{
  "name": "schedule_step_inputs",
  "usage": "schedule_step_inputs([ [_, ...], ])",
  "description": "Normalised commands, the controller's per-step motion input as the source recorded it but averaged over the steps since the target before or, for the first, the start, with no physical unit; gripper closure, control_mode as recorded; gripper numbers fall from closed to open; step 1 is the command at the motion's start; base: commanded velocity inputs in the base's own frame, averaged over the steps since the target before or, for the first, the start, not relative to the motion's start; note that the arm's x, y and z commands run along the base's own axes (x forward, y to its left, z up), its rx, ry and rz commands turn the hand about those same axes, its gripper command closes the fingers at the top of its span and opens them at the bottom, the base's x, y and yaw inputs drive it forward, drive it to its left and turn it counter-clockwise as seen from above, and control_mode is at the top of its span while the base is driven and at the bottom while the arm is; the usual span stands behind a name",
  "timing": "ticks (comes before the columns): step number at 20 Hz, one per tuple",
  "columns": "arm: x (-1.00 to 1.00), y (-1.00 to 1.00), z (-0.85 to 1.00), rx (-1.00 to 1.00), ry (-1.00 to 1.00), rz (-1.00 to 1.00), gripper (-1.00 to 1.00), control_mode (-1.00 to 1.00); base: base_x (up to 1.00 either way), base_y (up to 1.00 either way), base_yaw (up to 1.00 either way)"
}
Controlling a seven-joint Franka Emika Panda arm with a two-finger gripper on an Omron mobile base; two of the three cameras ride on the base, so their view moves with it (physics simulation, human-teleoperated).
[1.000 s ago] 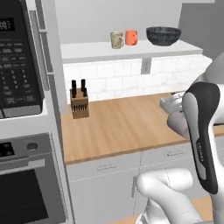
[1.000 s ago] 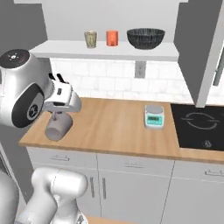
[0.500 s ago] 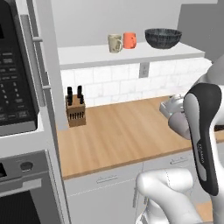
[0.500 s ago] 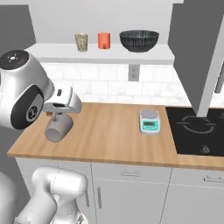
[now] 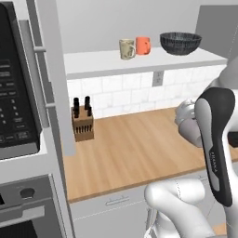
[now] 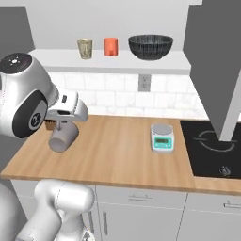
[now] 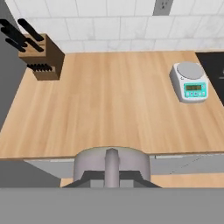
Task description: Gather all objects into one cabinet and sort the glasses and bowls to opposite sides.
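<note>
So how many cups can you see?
3. The beige cup and the orange cup stand side by side on the cabinet board; the grey cup hangs sideways in the gripper above the counter.

Both base views look forward and down from behind the arm — sharing the wooden counter (image 5: 135, 148) and shelf (image 6: 117, 61); the hand view looks down close over that counter.

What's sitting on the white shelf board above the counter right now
On the white shelf board stand a beige cup, an orange cup and a wide dark bowl. The bowl's inside and anything behind it cannot be seen.
</note>
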Motion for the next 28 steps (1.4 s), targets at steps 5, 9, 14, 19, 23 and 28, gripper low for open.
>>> schedule_step_inputs([
  [5,0.0,0.0,0.0,0.0,0.0,0.0,1.0,1.0,0.12,0.0,0.14],
  [9,0.0,0.0,0.0,0.0,0.0,0.0,1.0,1.0,0.38,0.0,0.14],
  [14,0.0,0.0,0.0,0.0,0.0,0.0,1.0,1.0,0.48,0.0,0.1],
  [19,0.0,0.0,0.0,0.0,0.0,0.0,1.0,1.0,0.24,0.0,0.04],
  [23,0.0,0.0,0.0,0.0,0.0,0.0,1.0,-1.0,0.0,0.0,0.0],
  [28,-0.04,0.0,0.18,0.03,-0.03,0.0,1.0,-1.0,0.0,0.0,0.0],
])
